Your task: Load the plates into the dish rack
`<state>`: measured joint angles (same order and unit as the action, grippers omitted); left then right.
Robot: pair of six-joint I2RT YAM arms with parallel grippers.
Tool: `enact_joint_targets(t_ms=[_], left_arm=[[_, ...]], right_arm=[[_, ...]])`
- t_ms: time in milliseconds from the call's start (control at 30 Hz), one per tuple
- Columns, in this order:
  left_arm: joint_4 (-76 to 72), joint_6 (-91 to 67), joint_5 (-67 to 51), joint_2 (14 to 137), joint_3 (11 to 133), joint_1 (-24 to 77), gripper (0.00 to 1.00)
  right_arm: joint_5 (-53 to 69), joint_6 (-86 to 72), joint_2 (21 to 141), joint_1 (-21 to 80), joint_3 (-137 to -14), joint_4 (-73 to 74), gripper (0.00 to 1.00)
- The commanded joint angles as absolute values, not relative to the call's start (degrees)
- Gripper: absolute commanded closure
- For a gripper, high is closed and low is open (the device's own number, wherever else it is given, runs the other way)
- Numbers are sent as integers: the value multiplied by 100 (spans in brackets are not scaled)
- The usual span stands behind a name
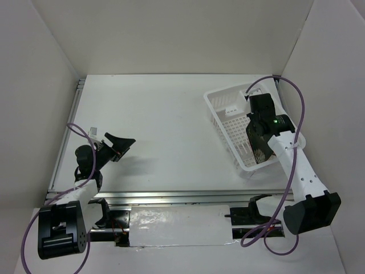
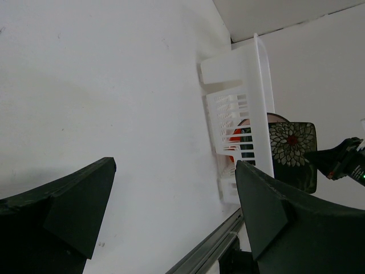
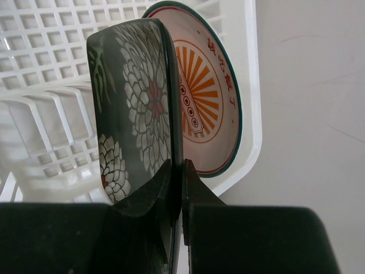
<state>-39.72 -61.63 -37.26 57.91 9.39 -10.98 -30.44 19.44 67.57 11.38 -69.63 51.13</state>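
Pinching the floral square plate [image 3: 134, 103] by its edge, the right gripper [image 3: 178, 171] holds it upright in the dish rack [image 3: 251, 68], sunburst plate [image 3: 205, 97] at its 3 o'clock; the left gripper [image 1: 120, 146] gapes wide.

The dish rack [image 3: 45, 57] looks smooth plastic, the square plate [image 3: 131, 103] glossy

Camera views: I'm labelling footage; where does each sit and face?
Top external: above, behind the bases, looking down on the table; left arm, right arm show.
Left wrist: on the left arm, facing across the table to the dish rack; open left gripper frames it.
Right wrist: on the right arm, facing into the rack; the right gripper pinches the floral square plate.
Shared: both wrist views show rack and plate.
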Motion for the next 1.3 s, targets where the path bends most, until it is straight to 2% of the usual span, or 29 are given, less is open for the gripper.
enact_joint_targets(t_ms=[0, 633, 1033, 1133, 1267], left_arm=[[-4210, -6082, -3823, 5713, 993, -1116, 0], [-4236, -6047, -3814, 5809, 1011, -1116, 0], [-4359, -6108, -3858, 5889, 1020, -1116, 1], [-4307, -6073, -3858, 5880, 1046, -1116, 0], [-4342, -6100, -3885, 5915, 1046, -1125, 0]], right_arm=[[-3437, 2127, 6469, 1134, -7102, 4544, 100], [-3462, 1969, 6917, 1116, -7101, 4649, 100], [-3551, 1916, 7154, 1116, -7172, 4790, 92], [-3524, 1890, 7189, 1116, -7181, 4790, 85], [-3577, 1820, 7347, 1125, -7260, 4843, 83]])
